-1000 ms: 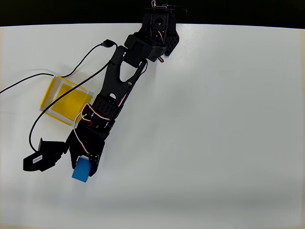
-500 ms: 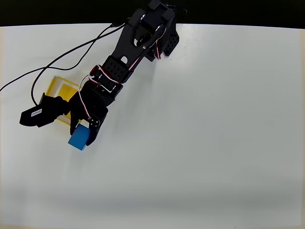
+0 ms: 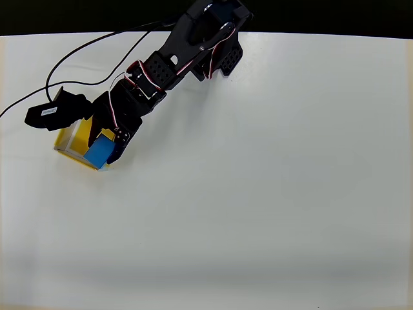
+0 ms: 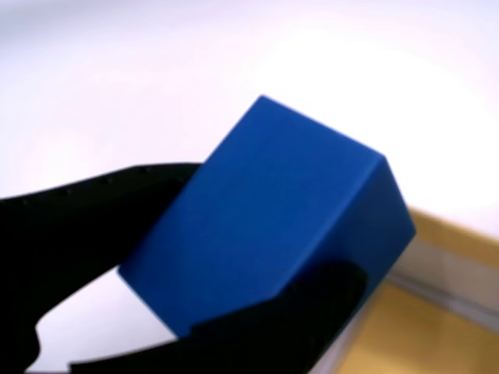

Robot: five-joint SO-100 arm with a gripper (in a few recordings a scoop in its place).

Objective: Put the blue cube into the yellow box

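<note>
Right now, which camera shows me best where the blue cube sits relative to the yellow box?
The overhead view: the blue cube, held in the gripper, overlaps the near corner of the yellow box. The wrist view shows the cube large between the fingers, but just a blurred edge of the box.

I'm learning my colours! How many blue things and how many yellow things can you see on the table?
Blue: 1, the blue cube, held in the robot's hand
Yellow: 1, the yellow box
Total: 2
</note>
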